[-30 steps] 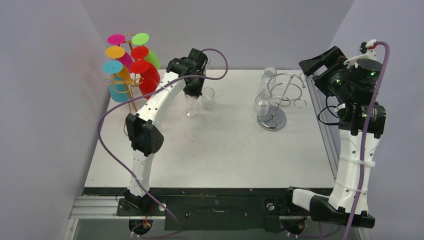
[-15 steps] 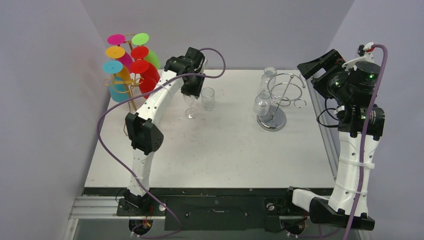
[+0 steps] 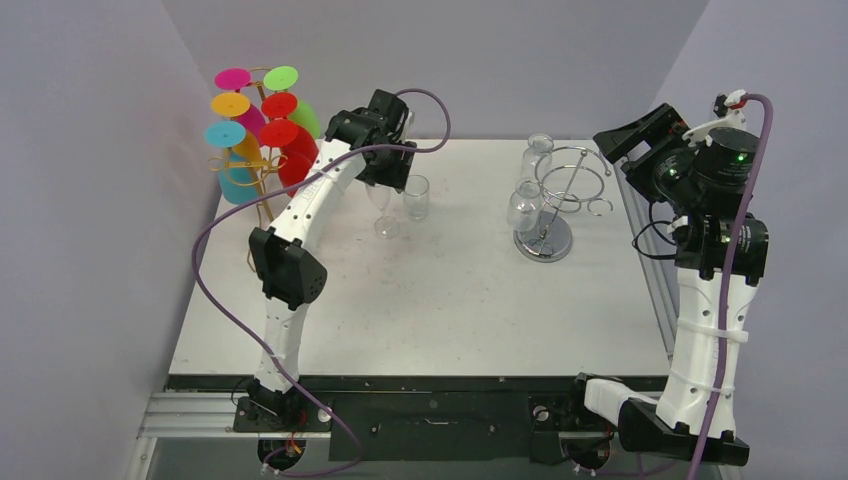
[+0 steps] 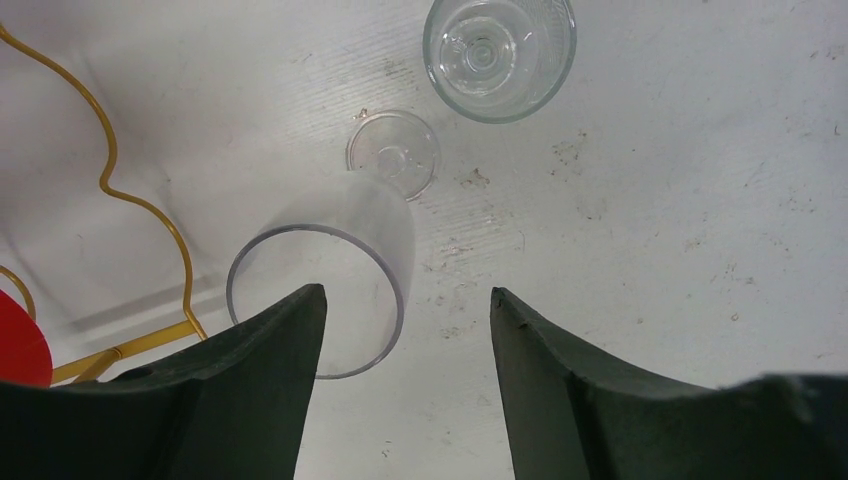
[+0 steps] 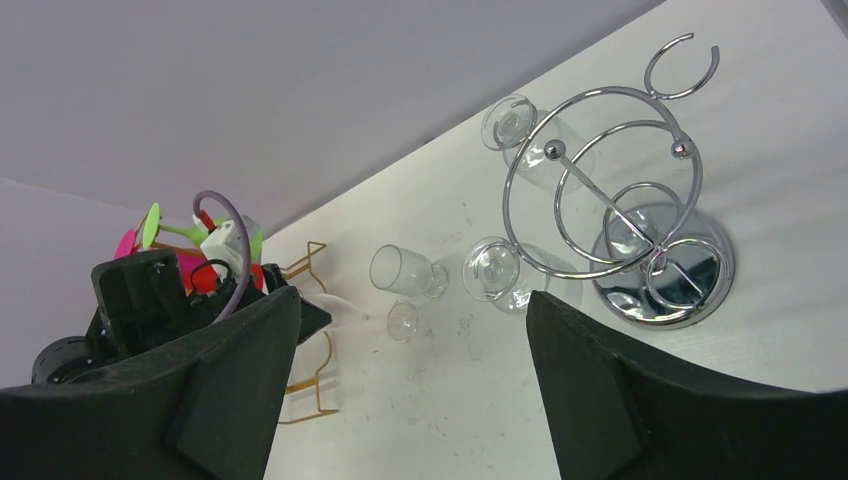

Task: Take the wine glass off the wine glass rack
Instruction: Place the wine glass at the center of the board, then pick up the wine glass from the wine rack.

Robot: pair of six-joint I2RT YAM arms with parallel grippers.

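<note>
Upward goes my left gripper, jaws wide and empty above the wine glass standing on the table; I judge this one delivered.

No legible text, seemingly, anywhere.

Wine glass stands on surface below left tool; second glass just beyond it; wire rack to tool's left in wrist view.
</note>
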